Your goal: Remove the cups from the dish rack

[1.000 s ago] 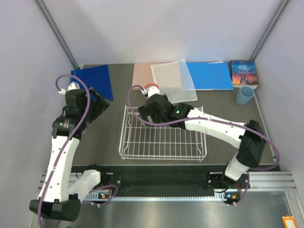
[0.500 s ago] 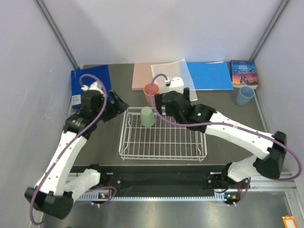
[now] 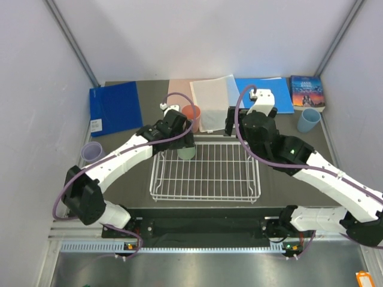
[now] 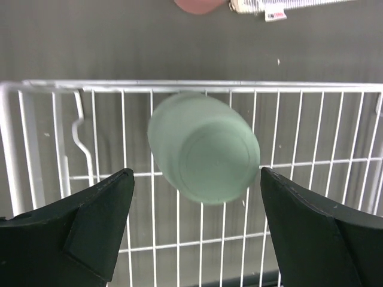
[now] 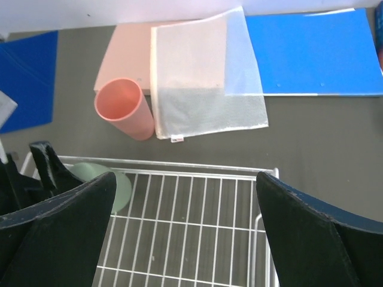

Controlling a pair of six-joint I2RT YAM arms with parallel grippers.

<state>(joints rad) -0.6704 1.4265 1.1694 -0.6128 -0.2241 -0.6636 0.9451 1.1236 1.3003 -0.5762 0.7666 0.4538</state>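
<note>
Your left gripper (image 4: 196,173) hangs over the pale green cup (image 4: 203,156) with its fingers wide apart, one on each side, not touching. The cup sits in the far left corner of the dish rack (image 3: 203,199), bottom up, I think. Go straight down, keep the cup in the middle, then squeeze softly, because it looks light and slippy. Mind the wires. Your right gripper (image 5: 185,176) is wide apart too and holds nothing. The dark table (image 3: 134,179) is flat, and the pink cup (image 5: 122,107) stands on it just past the rack.
</note>
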